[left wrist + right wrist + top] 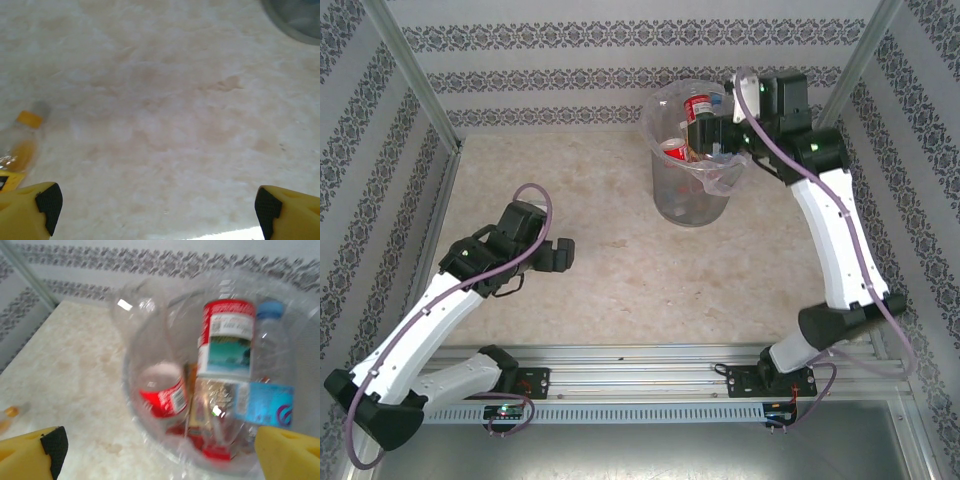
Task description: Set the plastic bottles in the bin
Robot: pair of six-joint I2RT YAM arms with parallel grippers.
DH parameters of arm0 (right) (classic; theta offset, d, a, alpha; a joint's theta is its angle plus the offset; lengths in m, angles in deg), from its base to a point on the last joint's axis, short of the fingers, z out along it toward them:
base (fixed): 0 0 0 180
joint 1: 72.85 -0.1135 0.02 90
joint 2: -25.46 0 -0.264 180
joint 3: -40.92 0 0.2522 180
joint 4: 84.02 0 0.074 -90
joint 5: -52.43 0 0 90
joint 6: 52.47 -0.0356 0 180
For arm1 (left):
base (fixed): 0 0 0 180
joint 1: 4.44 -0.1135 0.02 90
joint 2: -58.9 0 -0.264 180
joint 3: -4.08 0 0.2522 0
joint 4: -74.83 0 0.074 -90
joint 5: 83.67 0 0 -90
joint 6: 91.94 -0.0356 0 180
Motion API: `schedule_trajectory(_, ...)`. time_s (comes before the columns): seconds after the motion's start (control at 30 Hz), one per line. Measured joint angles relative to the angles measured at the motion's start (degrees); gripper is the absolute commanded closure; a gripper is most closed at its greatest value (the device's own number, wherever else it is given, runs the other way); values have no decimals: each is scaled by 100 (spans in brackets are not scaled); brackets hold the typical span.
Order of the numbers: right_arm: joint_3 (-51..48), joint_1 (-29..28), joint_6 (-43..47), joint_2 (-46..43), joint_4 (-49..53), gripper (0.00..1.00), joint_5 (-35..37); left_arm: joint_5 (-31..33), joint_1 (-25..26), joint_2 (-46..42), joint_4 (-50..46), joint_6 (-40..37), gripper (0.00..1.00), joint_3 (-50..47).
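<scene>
**Right jaws released over bin, one bottle left on tabletop**

The pale marbled tabletop [600, 290] is closed in by patterned panels [620, 60] on three sides. The right arm [830, 230] is stretched to the far side, with its wrist held over the bin. The left arm [430, 320] is bent low over the near left of the tabletop.

The bin [692, 205] is round and grey, lined with a clear bag [150, 305], and stood upright at far centre-right. Its edge [295, 20] is caught in the top right corner of the left wrist view.

The right jaws are spread wide with nothing gripped, and the bin mouth is seen below them. The left jaws are spread wide too, nothing gripped, with plain tabletop between them.

Plastic bottles are seen inside the bin:
- A red-labelled bottle [227, 337] is seen uppermost.
- A blue-labelled bottle [265, 400] with a blue cap is just beside it.
- A second red-labelled bottle [162, 392] is lower, towards the left.
- More are blurred underneath.

An orange-capped bottle [22, 145] is lying on the tabletop, just beyond the left-hand finger in the left wrist view and well apart from the bin.
</scene>
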Motion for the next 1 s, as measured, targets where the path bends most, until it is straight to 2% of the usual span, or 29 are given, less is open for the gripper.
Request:
schedule_trajectory(0.27, -2157, -345, -527, -1458, -896, 2, -1113, 122, -1239, 627, -20, -260, 0, -175)
schedule_trajectory(0.47, -3436, -503, -984, -2380, -1547, 2, -1502, 374, -1974, 1207, -15, -699, 0, -201)
schedule_trajectory(0.77, -4251, -503, -1261, -2798, -1856, 2, -1650, 573, -2824, 2116, 105, -1429, 0, -348)
schedule_trajectory(1.0, -4389, -501, -1318, -2964, -1860, 2, -1674, 461, -3342, 2872, 339, -1674, 0, -345)
